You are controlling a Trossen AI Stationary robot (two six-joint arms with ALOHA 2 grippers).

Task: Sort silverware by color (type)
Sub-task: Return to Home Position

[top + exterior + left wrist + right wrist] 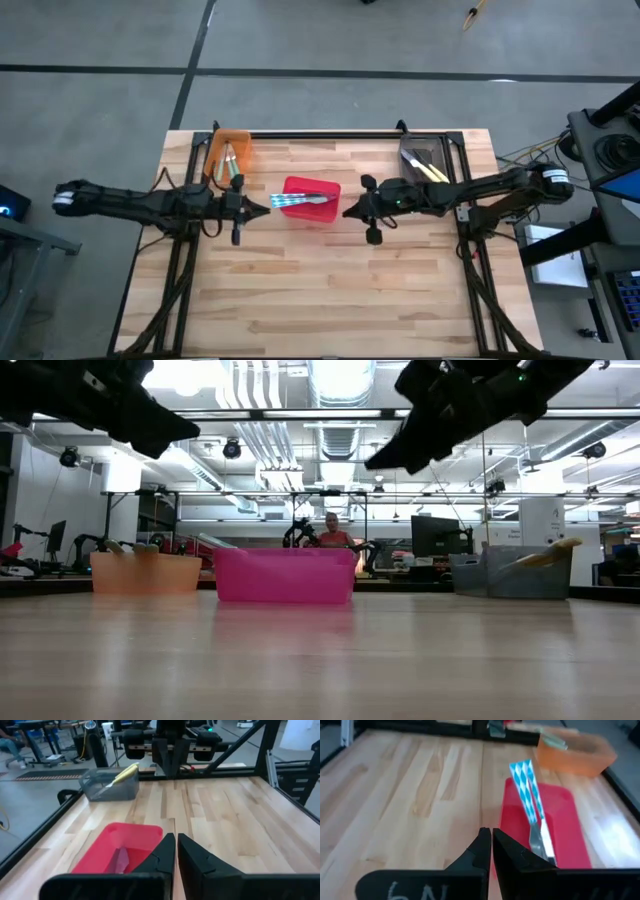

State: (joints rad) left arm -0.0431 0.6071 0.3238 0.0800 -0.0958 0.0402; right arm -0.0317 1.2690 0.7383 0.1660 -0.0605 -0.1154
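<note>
The left arm reaches in from 9 o'clock, its jaws clenched on nothing just short of the red bin. Green-handled silverware lies in the orange bin at 11 o'clock, blue-patterned pieces in the red bin at the table centre, and yellow ones in the grey bin at 1 o'clock. The right arm comes from 3 o'clock, jaws likewise shut and empty. To go home cleanly, I would lift each wrist first, then draw straight back toward 9 and 3, keeping the elbows clear of the orange and grey bins beside them.
</note>
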